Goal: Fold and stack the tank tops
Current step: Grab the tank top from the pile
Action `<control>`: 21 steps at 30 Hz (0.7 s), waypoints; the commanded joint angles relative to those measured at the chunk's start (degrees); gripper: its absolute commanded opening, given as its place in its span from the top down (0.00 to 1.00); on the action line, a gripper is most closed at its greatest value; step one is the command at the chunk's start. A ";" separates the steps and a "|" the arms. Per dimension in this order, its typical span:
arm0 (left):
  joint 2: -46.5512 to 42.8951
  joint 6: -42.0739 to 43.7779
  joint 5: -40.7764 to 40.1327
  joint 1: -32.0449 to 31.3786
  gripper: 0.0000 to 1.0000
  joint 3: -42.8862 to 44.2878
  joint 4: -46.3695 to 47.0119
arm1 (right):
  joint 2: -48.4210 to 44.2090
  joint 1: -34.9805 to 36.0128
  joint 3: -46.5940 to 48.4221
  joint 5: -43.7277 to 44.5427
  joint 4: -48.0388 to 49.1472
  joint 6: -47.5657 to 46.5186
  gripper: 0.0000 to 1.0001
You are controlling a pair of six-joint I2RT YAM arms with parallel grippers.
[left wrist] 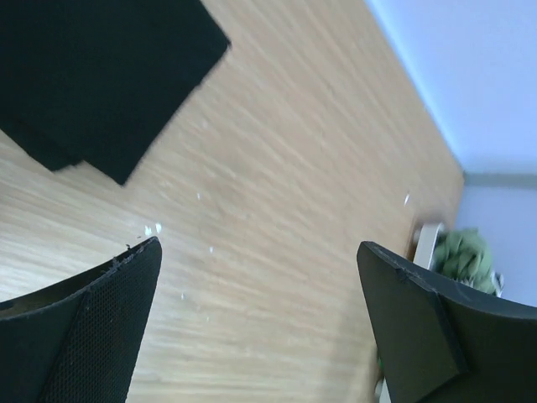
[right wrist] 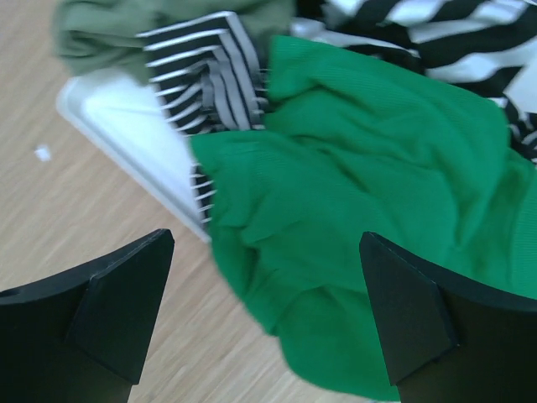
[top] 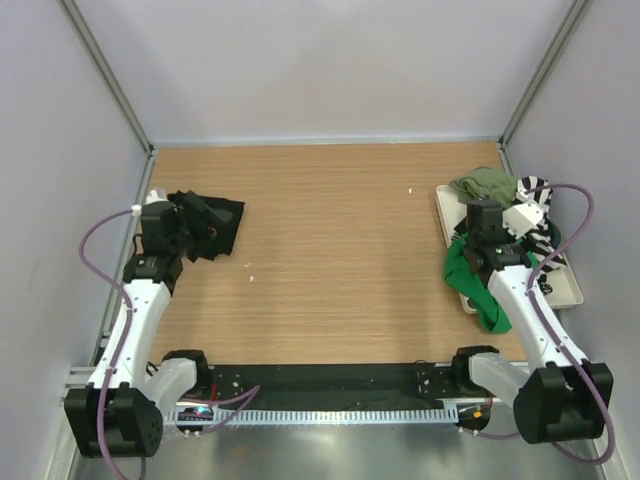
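Right jaws: spread wide, nothing held, above green tank top (right wrist: 377,193), draped over tray (right wrist: 126,117) rim against striped tank top (right wrist: 210,75). Left jaws: wide, empty, near folded black tank top (left wrist: 92,75) on tabletop (left wrist: 294,168). Risk: striped cloth may be pinched along, tray dragged

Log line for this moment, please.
left gripper: open, empty, by folded black top | right gripper: open, empty, over green top | olive top, striped top: heaped at tray

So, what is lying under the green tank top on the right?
The green tank top covers part of the white tray and the striped tank top; its overhanging part lies on the table. Anything else beneath is hidden.
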 commanded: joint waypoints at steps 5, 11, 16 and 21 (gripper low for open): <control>1.60 3.91 -0.47 -12.97 0.00 -4.37 3.56 | 8.07 -14.56 -0.89 -12.84 3.11 -0.94 0.10; 5.47 10.24 -1.70 -20.88 0.02 -5.25 6.81 | 10.74 -15.53 -0.10 -13.13 4.69 -0.24 0.40; 7.31 12.61 -5.57 -24.23 0.02 -8.77 14.72 | 10.21 -15.53 3.49 -10.58 2.34 -1.29 0.99; 10.13 14.28 -4.78 -26.51 0.06 -8.59 17.09 | 0.82 -12.22 8.84 -11.89 0.48 -5.23 0.99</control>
